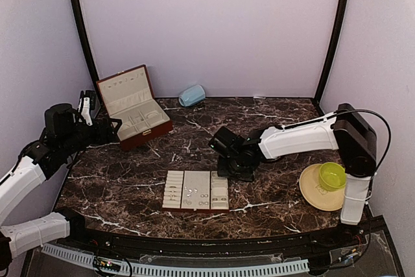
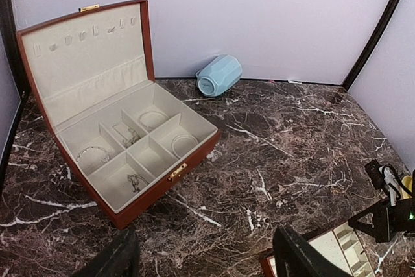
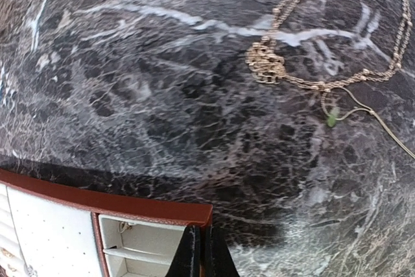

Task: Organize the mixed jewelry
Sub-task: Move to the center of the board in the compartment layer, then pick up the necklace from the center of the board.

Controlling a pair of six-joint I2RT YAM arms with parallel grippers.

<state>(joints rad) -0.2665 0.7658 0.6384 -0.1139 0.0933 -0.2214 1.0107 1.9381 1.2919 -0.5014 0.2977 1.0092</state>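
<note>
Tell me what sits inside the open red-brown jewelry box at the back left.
The red-brown jewelry box has cream-lined compartments holding thin bracelets or rings and small chains. The compartments' near corners are hidden behind the dividers.

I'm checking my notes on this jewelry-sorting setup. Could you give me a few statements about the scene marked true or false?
1. The red-brown box stands with its lid open. True.
2. The right claw is wide open. False: its fingers are shut together, at the edge of the flat tray.
3. A gold chain lies on the marble table. True.
4. The light blue cup stands upright. False: it lies on its side by the back wall.
5. The green bowl sits inside the box. False: it rests on a tan plate at the right.
</note>
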